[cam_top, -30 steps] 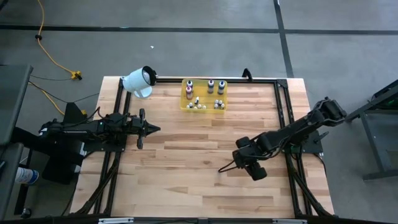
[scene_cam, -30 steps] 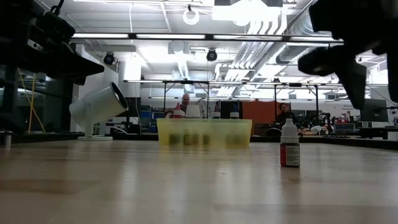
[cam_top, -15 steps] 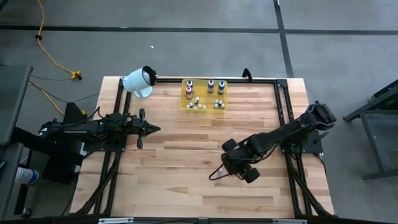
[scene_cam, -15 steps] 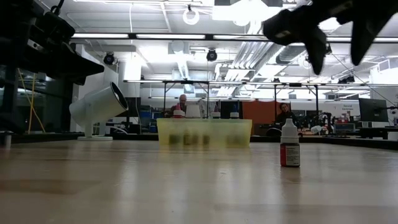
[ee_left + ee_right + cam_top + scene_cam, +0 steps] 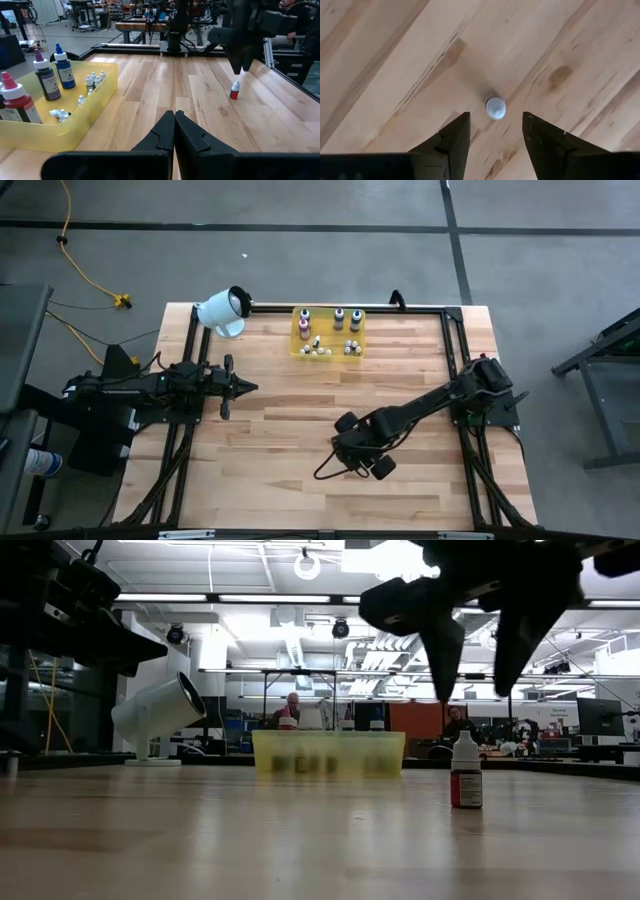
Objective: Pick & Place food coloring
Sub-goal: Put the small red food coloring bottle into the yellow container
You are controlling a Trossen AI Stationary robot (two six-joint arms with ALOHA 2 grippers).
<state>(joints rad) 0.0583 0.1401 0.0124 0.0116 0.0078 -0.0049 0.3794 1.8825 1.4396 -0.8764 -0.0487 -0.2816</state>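
One small food coloring bottle (image 5: 465,776), red-bodied with a white dropper cap, stands upright by its base on the bare wood; it also shows in the left wrist view (image 5: 234,90). My right gripper (image 5: 478,665) hangs open right above it, fingers pointing down. In its wrist view the cap (image 5: 495,108) sits between the two fingers, untouched. The other bottles (image 5: 330,340) are in the yellow tray (image 5: 296,330) by the far edge. My left gripper (image 5: 250,388) waits shut over the table's left side.
The yellow tray (image 5: 102,102) holds taller red, purple and blue bottles and several tiny droppers. A white cylinder (image 5: 222,310) lies at the far left corner. Black frame rails (image 5: 455,370) run along the table's sides. People sit in the room beyond the table.
My right gripper has travelled toward the table's left and slightly toward the near edge, staying open, and now stands over the lone bottle, about as high as before. The bottle has not moved.
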